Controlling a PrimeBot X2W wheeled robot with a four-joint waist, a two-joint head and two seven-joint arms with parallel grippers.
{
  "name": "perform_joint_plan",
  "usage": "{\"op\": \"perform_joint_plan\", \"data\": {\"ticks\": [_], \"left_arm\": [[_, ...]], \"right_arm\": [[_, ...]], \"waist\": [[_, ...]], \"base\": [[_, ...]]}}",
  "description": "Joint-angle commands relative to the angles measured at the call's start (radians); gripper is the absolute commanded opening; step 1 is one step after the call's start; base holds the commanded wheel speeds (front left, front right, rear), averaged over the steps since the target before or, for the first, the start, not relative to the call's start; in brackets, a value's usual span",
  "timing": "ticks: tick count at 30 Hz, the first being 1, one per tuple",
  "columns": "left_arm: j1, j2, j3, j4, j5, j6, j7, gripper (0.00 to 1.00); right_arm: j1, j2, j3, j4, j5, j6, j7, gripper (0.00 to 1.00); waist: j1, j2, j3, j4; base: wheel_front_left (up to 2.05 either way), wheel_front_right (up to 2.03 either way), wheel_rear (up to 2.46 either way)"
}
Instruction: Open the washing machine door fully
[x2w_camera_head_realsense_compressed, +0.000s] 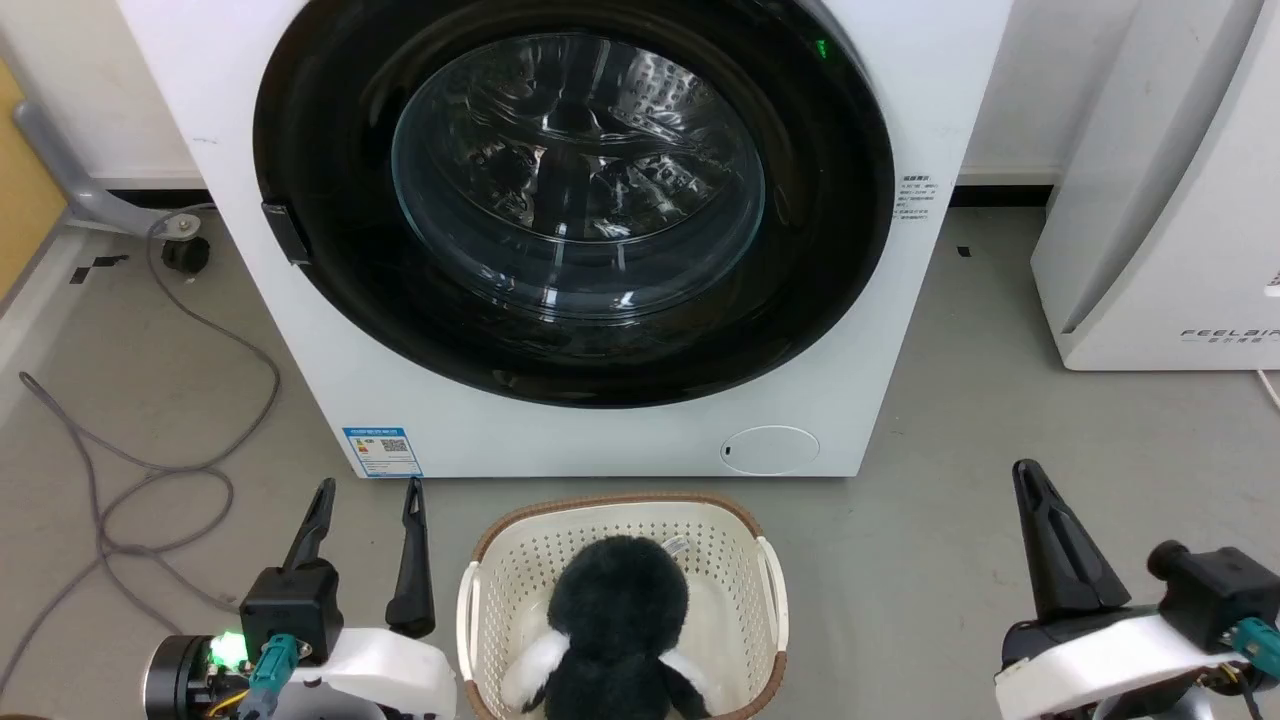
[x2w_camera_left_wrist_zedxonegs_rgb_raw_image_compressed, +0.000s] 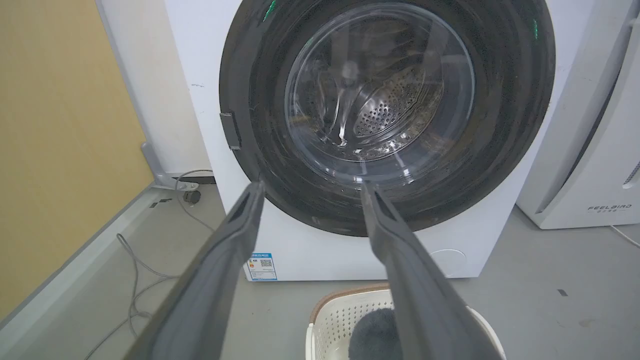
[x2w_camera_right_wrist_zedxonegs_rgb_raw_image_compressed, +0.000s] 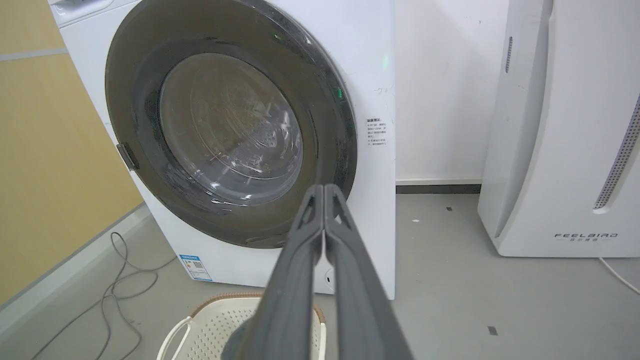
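Two sets of jaws hung low over the grey floor, both well apart from the washing machine door. The door was a big round black disc with a clear glass window. It sat shut, flat against the front of the white washing machine, at 12 o'clock in the head view. A small dark catch stuck out at 9 o'clock on its rim. The left jaws, at 7 o'clock, were spread wide with nothing between their fingers. The right jaws, at 4 o'clock, had their fingers pressed together, pinching nothing. A cream basket stood on the floor at 6 o'clock, just in front of the machine. A fluffy black and white toy lay inside it. A grey cable lay at 9 o'clock, and a tall white box stood at 3 o'clock.
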Motion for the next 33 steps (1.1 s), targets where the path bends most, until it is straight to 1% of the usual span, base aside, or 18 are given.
{"op": "perform_joint_plan", "data": {"ticks": [1, 7, 15, 19, 23, 24, 28, 33], "left_arm": [[0.002, 0.0, 0.0, -0.008, -0.007, 0.01, -0.012, 1.0], [0.004, 0.0, -0.002, -0.013, -0.011, 0.019, -0.024, 1.0], [0.003, 0.0, -0.006, -0.019, -0.016, 0.028, -0.041, 1.0], [-0.002, 0.0, -0.008, -0.024, -0.02, 0.035, -0.049, 1.0], [-0.01, 0.0, -0.012, -0.029, -0.023, 0.04, -0.058, 1.0], [-0.015, 0.0, -0.014, -0.031, -0.025, 0.043, -0.062, 1.0], [-0.029, 0.0, -0.02, -0.038, -0.028, 0.05, -0.07, 1.0], [-0.059, 0.0, -0.027, -0.044, -0.033, 0.054, -0.081, 1.0]], "right_arm": [[0.002, 0.0, 0.0, -0.004, 0.045, 0.0, -0.01, 0.0], [0.004, 0.0, 0.007, 0.025, 0.253, 0.0, -0.023, 0.0], [-0.01, 0.0, 0.035, 0.054, 0.627, 0.0, -0.032, 0.0], [-0.025, 0.0, 0.005, 0.063, 0.8, 0.0, -0.004, 0.0], [-0.056, 0.0, -0.043, 0.084, 0.953, 0.0, 0.036, 0.0], [-0.077, 0.0, -0.067, 0.099, 1.008, 0.0, 0.057, 0.0], [-0.132, 0.0, -0.108, 0.134, 1.079, 0.0, 0.098, 0.0], [-0.226, -0.025, -0.148, 0.19, 1.138, 0.0, 0.128, 0.0]], "waist": [[0.0, 0.0, 0.0, 0.0], [0.0, 0.0, 0.001, 0.003], [0.0, 0.0, 0.009, 0.008], [0.0, 0.0, 0.019, 0.011], [0.0, 0.0, 0.034, 0.018], [0.0, 0.0, 0.043, 0.022], [0.0, 0.0, 0.07, 0.03], [0.0, 0.0, 0.113, 0.045]], "base": [[0.0, 0.0, 0.0], [0.0, 0.0, 0.0], [0.0, 0.0, 0.0], [0.0, 0.0, 0.0], [0.0, 0.0, 0.0], [0.0, 0.0, 0.0], [0.0, 0.0, 0.0], [0.0, 0.0, 0.0]]}}
